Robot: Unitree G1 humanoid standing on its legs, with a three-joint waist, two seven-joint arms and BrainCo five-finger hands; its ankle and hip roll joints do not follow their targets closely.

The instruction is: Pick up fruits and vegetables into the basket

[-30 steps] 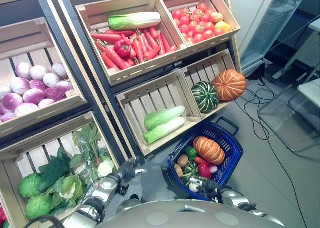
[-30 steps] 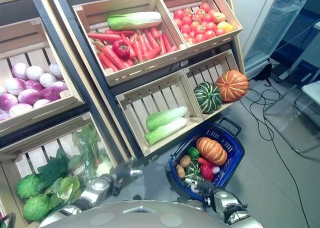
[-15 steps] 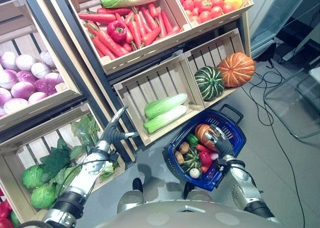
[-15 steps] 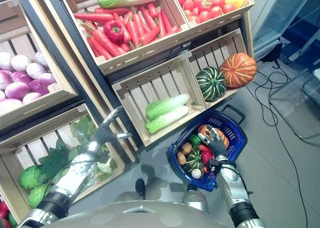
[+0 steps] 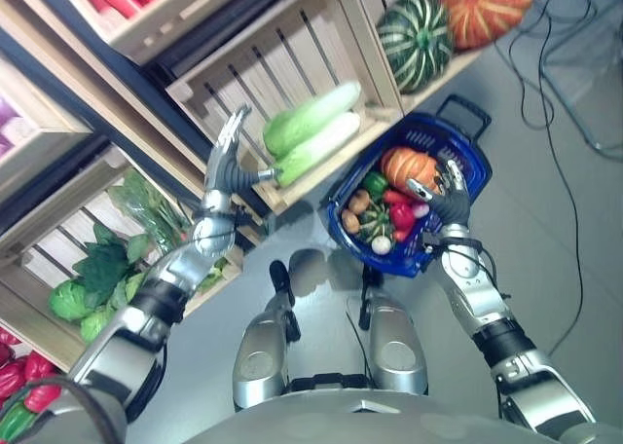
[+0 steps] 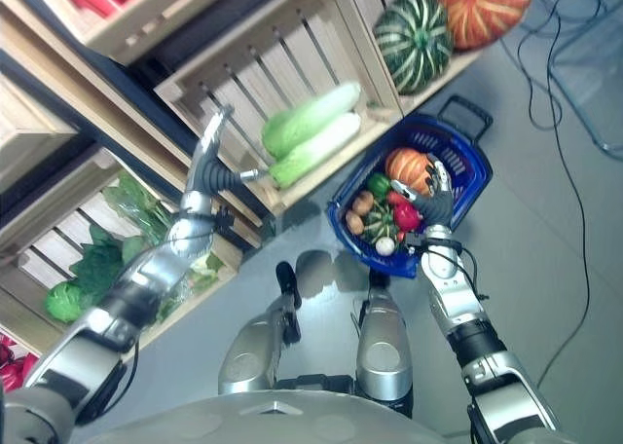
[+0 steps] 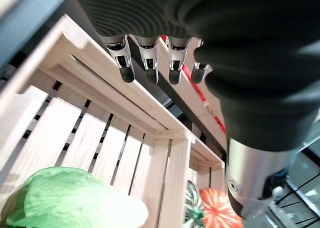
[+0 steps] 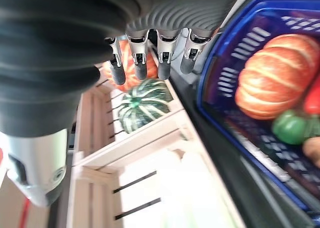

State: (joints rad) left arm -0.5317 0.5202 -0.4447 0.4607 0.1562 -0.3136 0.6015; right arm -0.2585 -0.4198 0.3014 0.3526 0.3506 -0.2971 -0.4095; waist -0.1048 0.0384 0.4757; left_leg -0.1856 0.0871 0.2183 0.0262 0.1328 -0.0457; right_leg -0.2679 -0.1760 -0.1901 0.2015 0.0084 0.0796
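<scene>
A blue basket (image 5: 394, 259) stands on the floor below the crates. It holds a small orange pumpkin (image 5: 407, 164), a green pepper (image 8: 295, 128), a red pepper (image 5: 401, 215) and several other vegetables. My right hand (image 5: 450, 203) is open, raised over the basket's near side with nothing in it. My left hand (image 5: 226, 166) is open too, with straight fingers (image 7: 147, 63) up at the front corner of a wooden crate (image 5: 292, 50). In that crate lie two pale green cabbages (image 5: 311, 123). Neither hand touches a vegetable.
A green striped squash (image 5: 416, 40) and a large orange pumpkin (image 5: 484, 6) sit in the crate to the right. Leafy greens and round cabbages (image 5: 97, 274) fill the low crate at left. Red peppers (image 5: 24, 395) lie at lower left. Grey floor surrounds the basket.
The camera has tilted down, so the upper crates have slid partly out of the picture. Both arms have risen: the left hand toward the cabbage crate, the right hand from beside the basket to over it.
</scene>
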